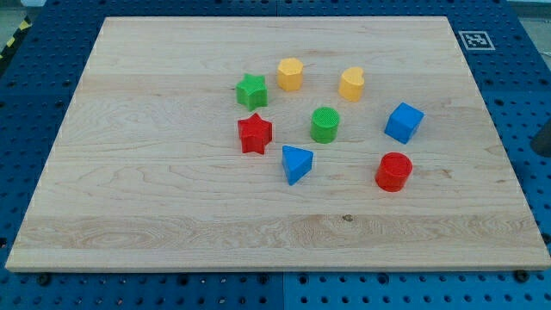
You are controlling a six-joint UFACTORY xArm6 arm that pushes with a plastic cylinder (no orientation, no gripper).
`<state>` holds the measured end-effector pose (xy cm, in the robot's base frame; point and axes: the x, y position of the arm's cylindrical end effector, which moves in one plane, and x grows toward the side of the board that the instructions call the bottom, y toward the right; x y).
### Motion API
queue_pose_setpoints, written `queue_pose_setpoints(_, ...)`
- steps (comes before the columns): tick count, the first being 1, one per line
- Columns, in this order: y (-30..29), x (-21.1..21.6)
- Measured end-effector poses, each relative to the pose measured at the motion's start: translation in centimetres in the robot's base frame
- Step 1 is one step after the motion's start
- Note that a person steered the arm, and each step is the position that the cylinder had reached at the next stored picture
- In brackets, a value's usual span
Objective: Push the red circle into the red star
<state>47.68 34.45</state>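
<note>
The red circle (394, 171) sits on the wooden board at the view's right of centre. The red star (255, 133) lies well to its left, left of the board's middle. A blue triangle (296, 164) and a green circle (325, 125) lie between the two red blocks. My tip does not show in this view; only a dark shape (542, 138) appears at the view's right edge, off the board.
A green star (251, 90), a yellow hexagon (290, 74) and a yellow heart-like block (351, 83) sit toward the view's top. A blue cube (404, 122) stands above the red circle. The board (129, 198) rests on a blue pegboard table; a marker tag (475, 39) lies at top right.
</note>
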Motion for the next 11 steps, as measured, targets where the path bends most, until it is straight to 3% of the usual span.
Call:
queue_pose_setpoints(2,-1.9,-1.0)
queue_pose_setpoints(3,-6.2,1.0)
queue_pose_setpoints(5,-21.5,4.7)
queue_pose_setpoints(7,-34.3,3.8)
queue_pose_setpoints(9,-32.8,-1.7)
queue_pose_setpoints(11,-36.1,-3.9)
